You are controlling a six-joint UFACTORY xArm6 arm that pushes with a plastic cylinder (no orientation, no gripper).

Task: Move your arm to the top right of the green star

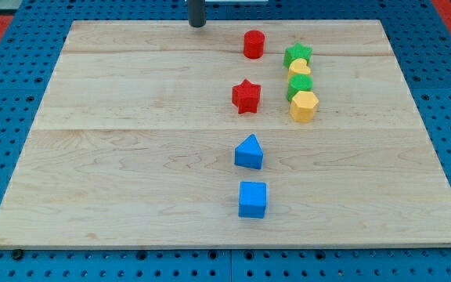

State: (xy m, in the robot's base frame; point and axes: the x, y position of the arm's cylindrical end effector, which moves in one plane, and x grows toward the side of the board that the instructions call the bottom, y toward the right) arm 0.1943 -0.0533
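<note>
The green star (297,54) lies near the view's top right, at the head of a tight column of blocks. Below it sit a yellow block (299,68), a green block (300,84) and a yellow hexagon (304,106), touching one another. My tip (197,25) stands at the board's top edge, well to the left of the green star and left of the red cylinder (254,44).
A red star (247,95) lies left of the column. A blue triangular block (249,152) and a blue cube (253,199) lie lower, near the middle. The wooden board (92,157) rests on a blue perforated table (6,258).
</note>
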